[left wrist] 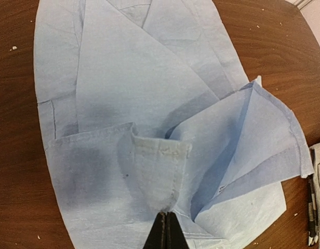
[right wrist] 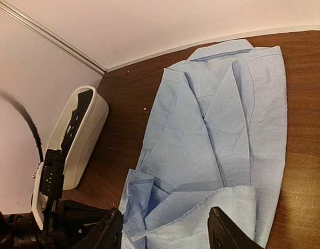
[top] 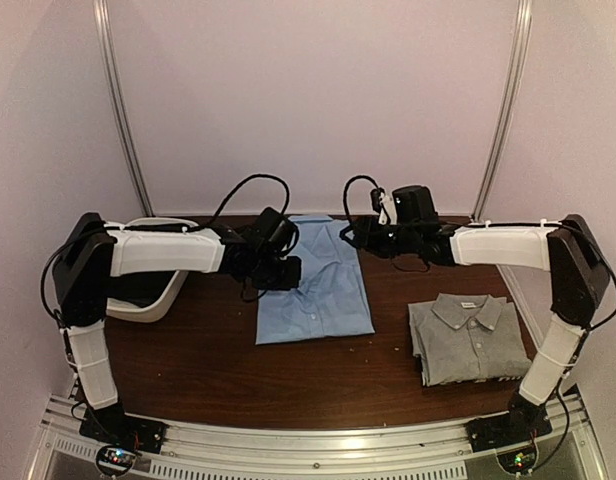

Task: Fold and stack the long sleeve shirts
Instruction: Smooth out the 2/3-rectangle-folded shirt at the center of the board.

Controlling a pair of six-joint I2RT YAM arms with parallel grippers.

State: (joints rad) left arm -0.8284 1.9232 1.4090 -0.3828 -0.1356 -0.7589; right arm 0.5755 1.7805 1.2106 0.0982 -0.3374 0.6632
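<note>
1. Left gripper [left wrist: 166, 220]: jaws pinched tight on a stitched edge of the light blue collared cotton shirt [top: 318, 290]. It looks like a cuff or hem, can't tell which. The cloth tents up from the pinch and a loose flap fans out to one side.
2. Right gripper [right wrist: 166, 210]: fingers stand well apart. Blue cloth lies under and between them, but nothing is clamped as far as I can see.
3. Where the blue shirt is: mid-table on the dark brown wooden table [top: 208, 370], part-folded, collar at the far end. Its long axis runs away from my bases, near end to far end.
4. Key relation: my left pinch sits in from the shirt's left edge, so the shirt body lies on both sides of those fingers, across the short axis. My right hand is by the far right corner, near the collar.
5. Judgement: the left arm has the cloth, so the next fold is its job. It probably releases the edge close to where it is now. The right arm is free to pin or smooth.
6. The grey collared knit shirt with short placket [top: 468, 340] lies folded at the near right, apart from the blue one and closer to my right arm. It's the likely base for stacking.
7. A white plastic tub [top: 158, 295] sits behind the left arm, out of the fold path.
</note>
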